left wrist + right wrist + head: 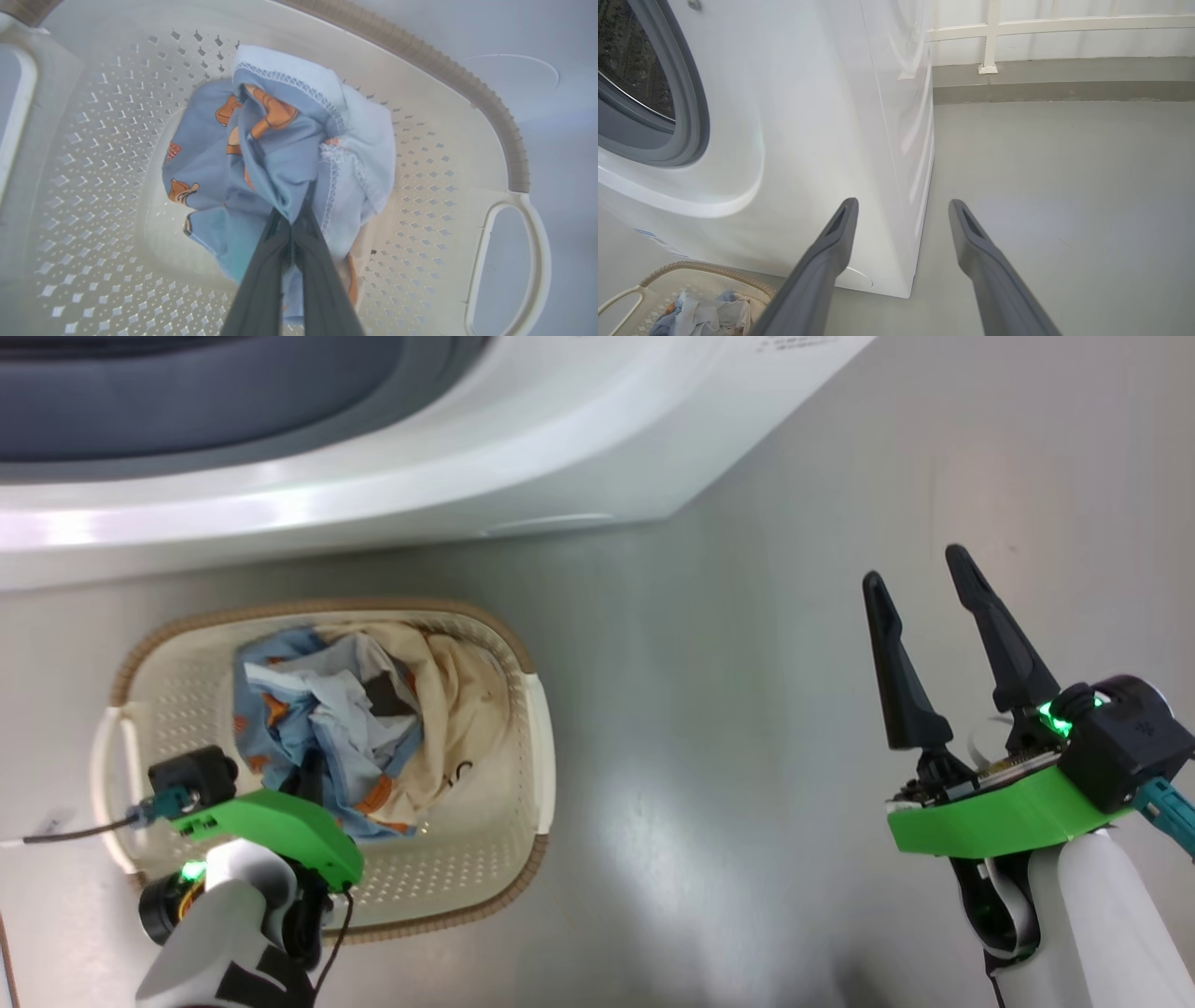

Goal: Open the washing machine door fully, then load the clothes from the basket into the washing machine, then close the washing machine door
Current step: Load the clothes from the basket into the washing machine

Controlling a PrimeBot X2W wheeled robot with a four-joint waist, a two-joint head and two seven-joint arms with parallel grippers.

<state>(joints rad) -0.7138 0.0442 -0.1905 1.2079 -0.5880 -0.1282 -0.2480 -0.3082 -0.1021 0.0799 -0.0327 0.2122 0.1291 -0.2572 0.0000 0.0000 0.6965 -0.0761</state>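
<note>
Basket [327, 609] of cream plastic with a brown rim and white side handles, standing on a grey floor [747, 756] just in front of a white washing machine [373, 495].

My left claw [294, 219] reaches down into the basket from above. Its two dark fingers [261, 280] are pressed together and pinch a fold of the blue garment [280, 163], a light blue cloth printed with orange figures. The cloth gathers up in a bunch to the fingertips, and a paler panel with white stitching hangs to one side of them. Under and around the bunch I see the perforated bottom and walls of the basket. From the head camera, a cream garment [457, 709] with small dark marks lies just beyond the left claw, touching the blue one, both still inside the basket.

My right claw [915, 569] hovers over bare floor, well apart from the basket and to the right of it. Its fingers stand wide apart and hold nothing. Its own camera looks along them at the front corner of the washing machine, which is ahead and to the left of the fingertips. The round opening of the machine is uncovered there, with a grey rubber ring [693, 116] around a dark steel drum [630, 60]. A round white flap [857, 279] sits low on the machine's front, just behind the left finger. The basket rim and the crumpled clothes show at the lower left of that view, below and to the left of the right claw. A pale wall with a white rail [994, 32] runs far ahead.
</note>
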